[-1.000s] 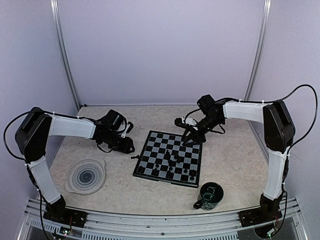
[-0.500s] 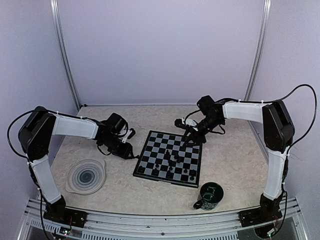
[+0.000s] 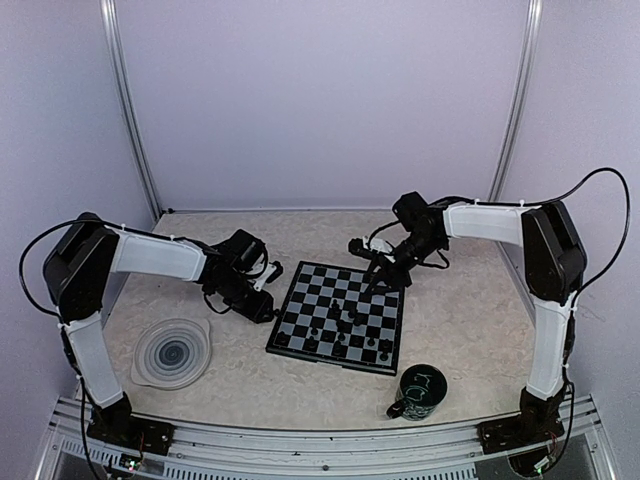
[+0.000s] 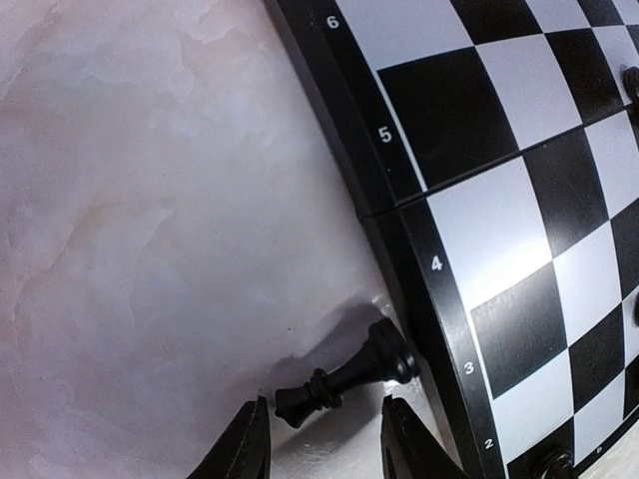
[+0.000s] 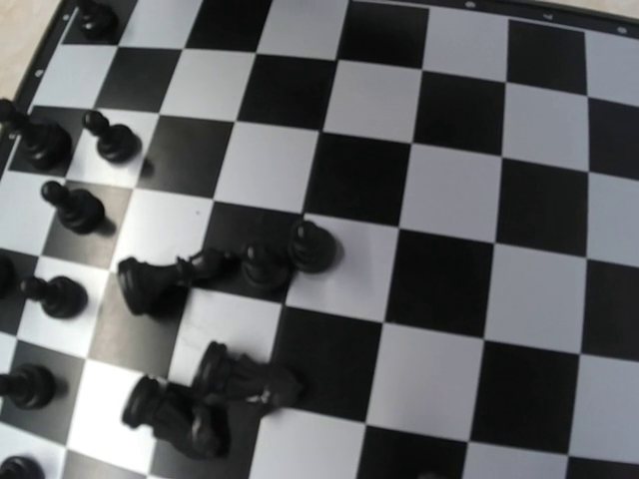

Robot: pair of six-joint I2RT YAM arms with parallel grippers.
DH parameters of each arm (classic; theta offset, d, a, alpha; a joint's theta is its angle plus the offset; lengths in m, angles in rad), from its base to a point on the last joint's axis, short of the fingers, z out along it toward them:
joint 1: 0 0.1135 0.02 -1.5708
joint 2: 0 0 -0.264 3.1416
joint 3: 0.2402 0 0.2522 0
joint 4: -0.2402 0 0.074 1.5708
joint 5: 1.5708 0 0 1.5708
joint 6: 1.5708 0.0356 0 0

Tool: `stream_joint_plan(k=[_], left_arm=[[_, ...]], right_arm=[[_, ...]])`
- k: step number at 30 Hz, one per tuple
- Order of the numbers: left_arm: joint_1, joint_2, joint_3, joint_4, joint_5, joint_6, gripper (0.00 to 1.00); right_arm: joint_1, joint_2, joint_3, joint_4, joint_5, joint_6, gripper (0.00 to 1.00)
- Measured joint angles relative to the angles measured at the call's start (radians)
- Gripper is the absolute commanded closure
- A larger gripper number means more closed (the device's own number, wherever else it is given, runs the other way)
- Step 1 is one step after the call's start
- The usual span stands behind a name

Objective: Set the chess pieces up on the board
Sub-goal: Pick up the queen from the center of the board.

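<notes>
The board (image 3: 300, 300) lies mid-table. Several black chess pieces stand along its near rows (image 3: 313, 331), and some lie toppled in the middle (image 3: 351, 318). One more black piece (image 4: 344, 377) lies on its side on the table, its base against the board's (image 4: 519, 230) left border. My left gripper (image 4: 324, 439) is open, with one fingertip by that piece's head end, the other by its base, and a small gap each side. My right gripper (image 3: 385, 272) hovers over the board's far edge. Its wrist view shows toppled pieces (image 5: 240, 377) and standing pawns (image 5: 75, 205), but not its fingers.
A round grey spiral-patterned plate (image 3: 172, 352) sits at the near left. A dark green mug (image 3: 420, 392) stands near the board's near right corner. Marbled tabletop (image 4: 150, 200) stretches left of the board.
My left gripper has moved right to the board's left edge and now straddles the lying piece. The right arm has barely moved.
</notes>
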Motion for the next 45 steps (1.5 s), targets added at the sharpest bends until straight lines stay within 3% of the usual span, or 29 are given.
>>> stream_joint_plan(k=[5, 13, 29, 37, 45], left_arm=[[-0.001, 0.008, 0.013, -0.01, -0.034, 0.011, 0.52], [-0.022, 0.012, 0.023, -0.032, -0.079, 0.097, 0.52], [-0.03, 0.055, 0.075, -0.042, -0.029, 0.301, 0.65], [-0.038, 0.064, 0.085, -0.049, -0.029, 0.329, 0.7], [-0.062, 0.052, 0.066, -0.041, -0.067, 0.305, 0.89]], right_arm=[[0.0, 0.003, 0.001, -0.008, 0.0, 0.0, 0.58], [0.0, 0.006, 0.002, -0.014, 0.0, -0.001, 0.58], [0.0, 0.009, 0.013, -0.037, -0.008, -0.011, 0.58], [0.0, 0.009, 0.013, -0.047, -0.011, -0.018, 0.58], [0.0, 0.009, 0.019, -0.061, -0.023, -0.018, 0.58]])
